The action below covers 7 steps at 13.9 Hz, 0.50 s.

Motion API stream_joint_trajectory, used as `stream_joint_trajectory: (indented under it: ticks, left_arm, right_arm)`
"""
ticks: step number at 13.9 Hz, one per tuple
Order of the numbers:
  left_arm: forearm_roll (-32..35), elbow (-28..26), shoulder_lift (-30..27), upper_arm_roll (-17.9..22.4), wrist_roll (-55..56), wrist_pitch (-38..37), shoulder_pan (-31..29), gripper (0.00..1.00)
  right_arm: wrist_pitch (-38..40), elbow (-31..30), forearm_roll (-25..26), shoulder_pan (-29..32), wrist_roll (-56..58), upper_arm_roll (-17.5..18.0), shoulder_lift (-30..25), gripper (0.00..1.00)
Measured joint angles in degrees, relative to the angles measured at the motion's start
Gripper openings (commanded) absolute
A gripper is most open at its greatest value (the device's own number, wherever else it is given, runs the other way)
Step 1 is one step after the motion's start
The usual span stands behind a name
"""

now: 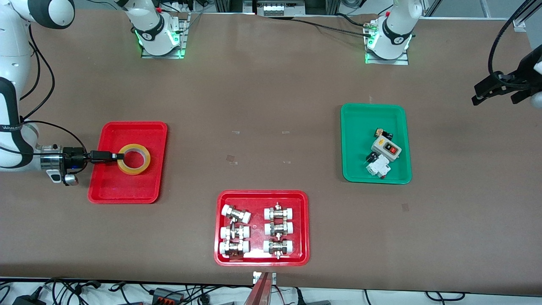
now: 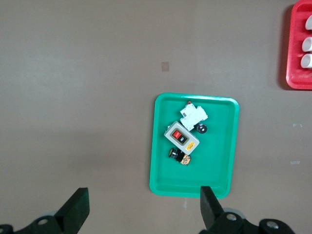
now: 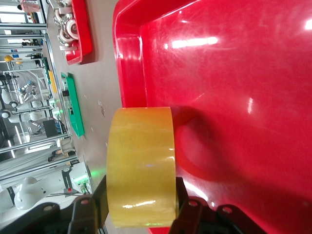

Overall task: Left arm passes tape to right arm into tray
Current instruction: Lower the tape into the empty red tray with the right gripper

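The yellow tape (image 1: 144, 163) lies flat, low over the inside of the plain red tray (image 1: 127, 190) at the right arm's end of the table. My right gripper (image 1: 115, 156) reaches in slanting downward from the tray's side and is shut on the roll's wall. In the right wrist view the fingers (image 3: 181, 197) press both faces of the tape (image 3: 141, 156) above the tray floor (image 3: 234, 97); I cannot tell whether the roll touches it. My left gripper (image 1: 493, 95) is open and empty, up in the air over the left arm's end of the table (image 2: 142, 195).
A green tray (image 1: 360, 123) with a switch box and small parts lies toward the left arm's end; it also shows in the left wrist view (image 2: 165, 180). A red tray with white-capped metal fittings (image 1: 302, 228) lies near the front edge.
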<state>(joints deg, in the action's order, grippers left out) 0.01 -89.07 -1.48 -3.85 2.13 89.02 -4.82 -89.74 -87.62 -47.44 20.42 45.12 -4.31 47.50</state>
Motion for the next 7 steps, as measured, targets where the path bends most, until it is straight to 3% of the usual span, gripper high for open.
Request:
stream_joint_trajectory:
  ticks: [2, 4, 5, 6, 7]
  left_arm:
    - [0.0, 1.2, 0.0, -0.3, 0.0, -0.1, 0.3, 1.0]
    - [0.0, 1.7, 0.0, -0.8, 0.0, -1.1, 0.5, 1.0]
    - [0.0, 1.9, 0.0, -0.8, 0.0, -1.7, 0.6, 1.0]
    - [0.0, 1.9, 0.0, -0.8, 0.0, -1.8, 0.5, 1.0]
    - [0.0, 1.9, 0.0, -0.8, 0.0, -1.9, 0.4, 1.0]
  right_arm:
    - [0.0, 0.0, 0.0, 0.9, 0.3, 0.0, 0.0, 0.26]
    - [0.0, 0.0, 0.0, 1.3, 0.9, 0.0, 0.1, 0.33]
    - [0.0, 0.0, -0.1, 1.3, 1.1, 0.0, 0.2, 0.56]
    - [0.0, 0.0, -0.2, 1.3, 1.2, 0.0, 0.3, 1.0]
    - [0.1, 0.0, -0.3, 1.3, 1.2, 0.0, 0.5, 1.0]
